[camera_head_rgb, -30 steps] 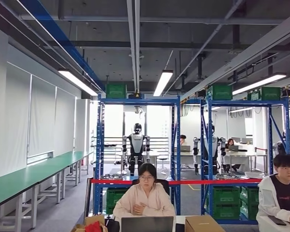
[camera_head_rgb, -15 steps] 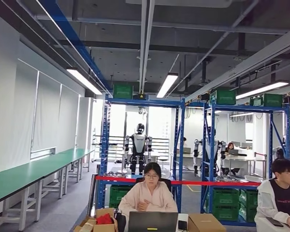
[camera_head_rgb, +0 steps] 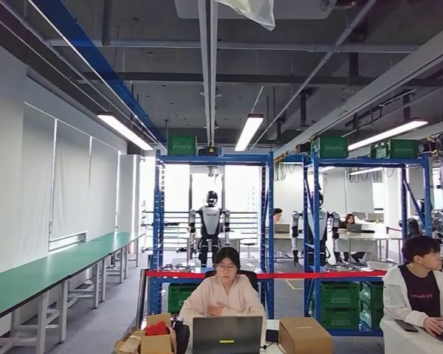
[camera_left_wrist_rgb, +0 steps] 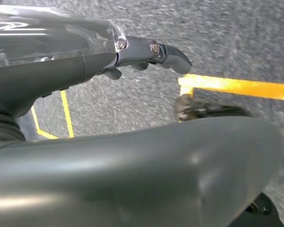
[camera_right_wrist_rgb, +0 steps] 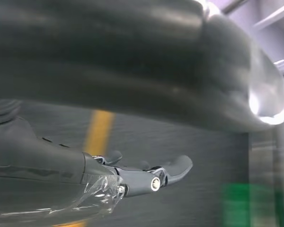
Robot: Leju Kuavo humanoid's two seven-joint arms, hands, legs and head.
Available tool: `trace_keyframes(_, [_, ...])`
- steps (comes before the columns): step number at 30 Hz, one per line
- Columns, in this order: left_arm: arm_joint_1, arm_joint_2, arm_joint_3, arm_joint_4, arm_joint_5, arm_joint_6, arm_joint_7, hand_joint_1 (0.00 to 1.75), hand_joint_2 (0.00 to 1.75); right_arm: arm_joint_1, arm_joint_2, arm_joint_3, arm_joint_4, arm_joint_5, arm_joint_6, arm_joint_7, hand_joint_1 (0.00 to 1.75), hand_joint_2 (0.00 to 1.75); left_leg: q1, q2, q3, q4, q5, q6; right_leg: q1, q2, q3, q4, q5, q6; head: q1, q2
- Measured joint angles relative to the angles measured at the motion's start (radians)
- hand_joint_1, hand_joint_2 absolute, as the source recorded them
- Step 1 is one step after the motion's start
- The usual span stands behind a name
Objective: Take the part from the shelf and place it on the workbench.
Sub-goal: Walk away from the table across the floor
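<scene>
Camera shifted, shelf (camera_head_rgb: 211,221) far ahead, left hand (camera_left_wrist_rgb: 97,61) empty

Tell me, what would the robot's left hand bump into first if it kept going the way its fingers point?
Probably the grey floor. The left hand holds nothing, and its fingers stretch out over the floor towards a yellow line. Nothing else shows in between, though depth is hard to judge here.

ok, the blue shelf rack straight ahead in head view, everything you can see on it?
The blue shelf rack is painted metal: upright posts, a top crossbeam, a blue beam lower down. One green crate sits on top, another low inside. It stands on the grey floor behind the seated person. Neither robot hand is near it.
</scene>
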Motion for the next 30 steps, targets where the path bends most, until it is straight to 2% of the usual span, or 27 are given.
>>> trace_keyframes(1, [-0.002,0.0,0.0,0.0,-0.002,0.0,0.0,0.0,0.0,-0.016,0.004,-0.013,0.084,0.004,-0.023,0.005,0.0,0.0,0.001,0.0,0.022,-0.002,0.027,-0.001,0.0,-0.001,-0.02,0.012,0.006,0.002,0.0,0.0])
trace_keyframes(2, [-0.003,0.0,0.0,0.0,-0.004,0.0,0.0,0.0,0.0,-0.029,0.006,-0.028,0.167,0.006,-0.046,0.014,0.0,0.0,0.002,0.0,0.06,-0.037,0.057,-0.002,-0.001,-0.001,-0.04,0.026,0.011,0.005,0.0,0.0])
trace_keyframes(3, [-0.006,0.0,0.0,0.0,-0.007,0.001,0.001,0.0,0.0,-0.039,0.008,-0.042,0.237,0.009,-0.07,0.031,0.0,0.44,0.003,-0.001,0.111,-0.099,0.068,-0.002,-0.001,-0.001,-0.058,0.04,0.014,0.009,0.0,0.0])
trace_keyframes(4, [-0.009,0.0,0.0,0.0,-0.009,0.001,0.002,0.0,0.0,-0.048,0.01,-0.054,0.301,0.012,-0.095,0.055,0.0,0.87,0.003,-0.002,0.162,-0.171,0.064,0.001,0.0,-0.001,-0.074,0.055,0.018,0.013,0.0,0.0])
trace_keyframes(5, [-0.013,0.0,0.0,0.0,-0.012,0.001,0.003,0.0,0.0,-0.056,0.011,-0.064,0.355,0.016,-0.12,0.085,0.0,1.31,0.003,-0.003,0.201,-0.231,0.048,0.005,0.001,-0.001,-0.085,0.067,0.021,0.017,0.0,0.0])
trace_keyframes(6, [-0.016,0.0,0.0,0.0,-0.015,0.001,0.005,0.0,0.0,-0.061,0.011,-0.074,0.403,0.017,-0.145,0.124,0.0,1.75,0.001,-0.004,0.223,-0.269,0.031,0.011,0.002,0.0,-0.092,0.074,0.027,0.023,0.0,0.0])
trace_keyframes(8, [-0.02,-0.002,0.0,0.0,-0.021,0.002,0.011,0.0,0.0,-0.068,0.012,-0.094,0.482,0.013,-0.187,0.217,0.0,1.75,0.001,-0.002,0.222,-0.287,0.03,0.026,0.001,0.002,-0.102,0.078,0.041,0.034,0.0,0.0])
trace_keyframes(9, [-0.021,-0.003,0.0,0.0,-0.024,0.002,0.014,0.0,0.0,-0.069,0.012,-0.104,0.514,0.011,-0.208,0.271,0.0,1.75,0.002,0.0,0.213,-0.287,0.039,0.035,0.0,0.005,-0.108,0.083,0.033,0.04,0.0,0.0])
trace_keyframes(10, [-0.021,-0.005,0.0,0.0,-0.028,0.002,0.015,0.0,0.0,-0.07,0.012,-0.113,0.542,0.009,-0.23,0.328,0.0,1.75,0.003,0.003,0.202,-0.289,0.05,0.044,-0.002,0.008,-0.115,0.1,0.006,0.046,-0.001,0.0])
trace_keyframes(11, [-0.022,-0.006,0.0,0.0,-0.032,0.001,0.015,0.0,0.0,-0.07,0.012,-0.122,0.564,0.008,-0.249,0.379,0.0,1.75,0.005,0.006,0.188,-0.29,0.063,0.05,-0.005,0.011,-0.126,0.135,-0.038,0.052,-0.001,0.0])
trace_keyframes(13, [-0.024,-0.006,0.0,0.0,-0.038,0.0,0.015,0.0,0.0,-0.073,0.01,-0.136,0.598,0.007,-0.282,0.469,0.0,1.75,0.003,0.008,0.157,-0.289,0.087,0.055,-0.011,0.012,-0.151,0.252,-0.137,0.062,-0.001,0.0])
trace_keyframes(14, [-0.025,-0.006,0.0,0.0,-0.04,-0.001,0.014,0.0,0.0,-0.075,0.009,-0.143,0.611,0.007,-0.293,0.503,0.0,1.75,0.003,0.01,0.141,-0.288,0.099,0.055,-0.013,0.012,-0.158,0.309,-0.162,0.066,-0.001,0.0])
trace_keyframes(15, [-0.025,-0.006,0.0,0.0,-0.042,-0.004,0.012,0.0,0.0,-0.076,0.008,-0.149,0.622,0.007,-0.301,0.536,0.0,1.75,0.002,0.012,0.126,-0.287,0.11,0.054,-0.014,0.012,-0.152,0.343,-0.16,0.068,-0.001,0.0])
trace_keyframes(16, [-0.025,-0.006,0.0,0.0,-0.044,-0.006,0.009,0.0,0.0,-0.076,0.007,-0.155,0.631,0.007,-0.305,0.565,0.0,1.75,0.002,0.013,0.111,-0.286,0.121,0.053,-0.015,0.012,-0.129,0.343,-0.136,0.069,-0.001,0.0])
trace_keyframes(17, [-0.025,-0.006,0.0,0.0,-0.047,-0.009,0.007,0.0,0.0,-0.076,0.004,-0.16,0.638,0.007,-0.307,0.588,0.0,1.75,0.001,0.013,0.098,-0.285,0.131,0.051,-0.015,0.012,-0.09,0.305,-0.104,0.068,-0.001,0.0])
trace_keyframes(18, [-0.026,-0.006,0.0,0.0,-0.049,-0.011,0.004,0.0,0.0,-0.077,0.002,-0.165,0.643,0.006,-0.307,0.605,0.0,1.75,0.001,0.013,0.087,-0.284,0.142,0.049,-0.015,0.013,-0.034,0.235,-0.079,0.065,-0.002,0.0])
trace_keyframes(19, [-0.026,-0.006,-0.001,0.0,-0.051,-0.012,0.001,0.0,0.0,-0.078,-0.001,-0.17,0.646,0.005,-0.306,0.616,0.0,1.75,0.0,0.013,0.08,-0.283,0.15,0.046,-0.013,0.014,0.032,0.145,-0.068,0.06,-0.001,0.0])
trace_keyframes(20, [-0.026,-0.006,-0.001,0.0,-0.052,-0.014,-0.001,0.0,0.0,-0.08,-0.004,-0.175,0.649,0.002,-0.305,0.624,0.0,1.75,-0.002,0.013,0.075,-0.283,0.159,0.042,-0.011,0.016,0.088,0.062,-0.071,0.053,-0.001,0.0])
trace_keyframes(21, [-0.027,-0.006,-0.001,0.0,-0.052,-0.015,-0.004,0.0,0.0,-0.082,-0.006,-0.18,0.653,0.0,-0.304,0.63,0.0,1.75,-0.002,0.013,0.072,-0.283,0.168,0.036,-0.008,0.017,0.126,0.002,-0.078,0.047,-0.001,0.0])
trace_keyframes(22, [-0.027,-0.006,-0.001,0.0,-0.053,-0.016,-0.006,0.0,0.0,-0.084,-0.008,-0.185,0.657,-0.002,-0.304,0.634,0.0,1.75,-0.002,0.014,0.069,-0.284,0.177,0.03,-0.005,0.018,0.143,-0.029,-0.082,0.04,-0.001,0.0])
trace_keyframes(23, [-0.028,-0.006,-0.001,0.0,-0.053,-0.017,-0.008,0.0,0.0,-0.085,-0.008,-0.189,0.661,-0.003,-0.302,0.638,0.0,1.75,-0.001,0.013,0.066,-0.286,0.187,0.023,-0.005,0.017,0.14,-0.038,-0.078,0.033,-0.001,0.0])
trace_keyframes(24, [-0.028,-0.005,-0.001,0.0,-0.053,-0.017,-0.01,0.0,0.0,-0.087,-0.009,-0.193,0.666,-0.003,-0.3,0.641,0.0,1.75,0.0,0.012,0.062,-0.283,0.183,0.018,-0.006,0.015,0.132,-0.037,-0.068,0.026,-0.001,0.0])
trace_keyframes(25, [-0.027,-0.004,-0.001,0.0,-0.053,-0.017,-0.012,0.0,0.0,-0.088,-0.009,-0.195,0.669,-0.002,-0.297,0.643,0.0,1.75,0.0,0.01,0.055,-0.269,0.161,0.013,-0.007,0.012,0.121,-0.038,-0.057,0.017,-0.001,0.0])
trace_keyframes(26, [-0.025,-0.004,-0.001,0.0,-0.053,-0.018,-0.014,0.0,0.0,-0.088,-0.009,-0.197,0.671,0.0,-0.292,0.644,0.0,1.75,0.001,0.008,0.045,-0.236,0.12,0.01,-0.008,0.009,0.108,-0.039,-0.044,0.01,-0.001,0.0])
trace_keyframes(28, [-0.023,-0.003,-0.001,0.0,-0.053,-0.02,-0.021,0.0,0.0,-0.086,-0.009,-0.199,0.674,0.004,-0.282,0.636,0.0,1.75,0.003,0.007,0.016,-0.115,0.013,0.004,-0.006,0.004,0.075,-0.032,-0.022,0.001,-0.001,0.0])
trace_keyframes(29, [-0.023,-0.003,-0.001,0.0,-0.052,-0.02,-0.024,0.0,0.0,-0.084,-0.009,-0.199,0.674,0.006,-0.277,0.629,0.0,1.75,0.004,0.007,0.006,-0.05,-0.019,0.001,-0.005,0.003,0.055,-0.026,-0.012,0.0,-0.001,0.0])
trace_keyframes(30, [-0.024,-0.003,-0.001,0.0,-0.052,-0.02,-0.027,0.0,0.0,-0.083,-0.009,-0.201,0.675,0.008,-0.273,0.622,0.0,1.75,0.004,0.007,0.006,-0.005,-0.025,-0.001,-0.004,0.002,0.034,-0.017,-0.003,0.0,-0.001,0.0])
